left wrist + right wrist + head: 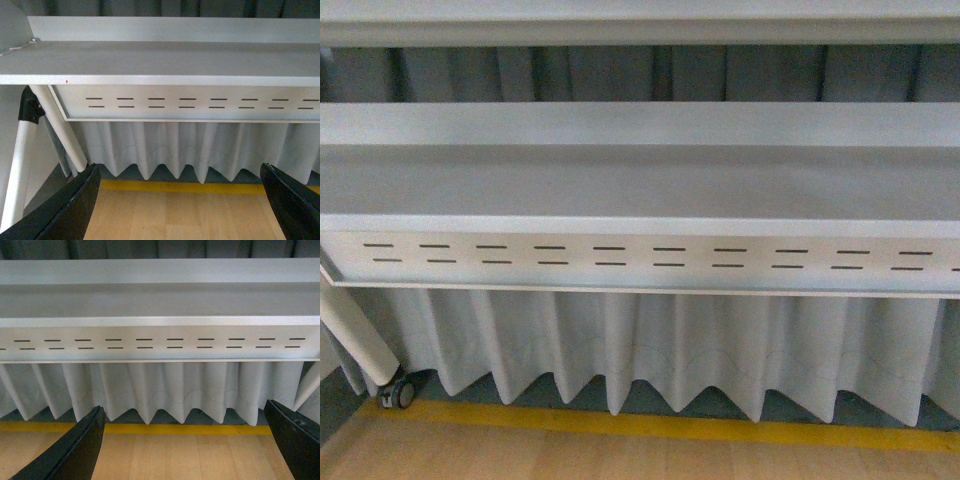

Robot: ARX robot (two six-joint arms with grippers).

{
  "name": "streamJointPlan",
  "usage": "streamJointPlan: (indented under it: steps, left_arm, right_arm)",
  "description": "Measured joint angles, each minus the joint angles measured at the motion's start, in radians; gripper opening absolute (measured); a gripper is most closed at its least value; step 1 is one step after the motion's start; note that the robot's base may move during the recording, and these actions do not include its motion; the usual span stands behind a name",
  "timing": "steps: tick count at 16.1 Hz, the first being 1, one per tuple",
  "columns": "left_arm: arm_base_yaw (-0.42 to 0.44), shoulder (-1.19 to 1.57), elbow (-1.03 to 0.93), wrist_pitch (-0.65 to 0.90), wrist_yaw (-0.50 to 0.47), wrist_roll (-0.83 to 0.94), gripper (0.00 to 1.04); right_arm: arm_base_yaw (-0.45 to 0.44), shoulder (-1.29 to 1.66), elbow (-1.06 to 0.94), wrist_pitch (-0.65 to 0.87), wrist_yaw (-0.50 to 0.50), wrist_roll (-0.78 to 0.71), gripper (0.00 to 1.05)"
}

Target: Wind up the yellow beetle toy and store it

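The yellow beetle toy is out of view in all three views. My left gripper (180, 205) is open, its black fingers (70, 210) spread wide with only wooden floor between them. My right gripper (182, 445) is open too, with black fingers (80, 452) far apart over the same floor and nothing held. Neither arm shows in the front view.
A grey metal shelf unit (640, 180) with a slotted front panel (640, 258) faces me. A pleated white curtain (670, 350) hangs below it. A yellow floor line (650, 425) runs along the wooden floor (620, 460). A white slanted leg with a caster (398, 392) stands at left.
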Motion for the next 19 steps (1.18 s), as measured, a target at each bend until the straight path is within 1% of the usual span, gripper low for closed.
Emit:
streamJointPlan:
  steps: [19]
  left_arm:
    - [0.000,0.000,0.000,0.001,0.000,0.000,0.98]
  right_arm:
    - [0.000,0.000,0.000,0.001,-0.001,0.000,0.98]
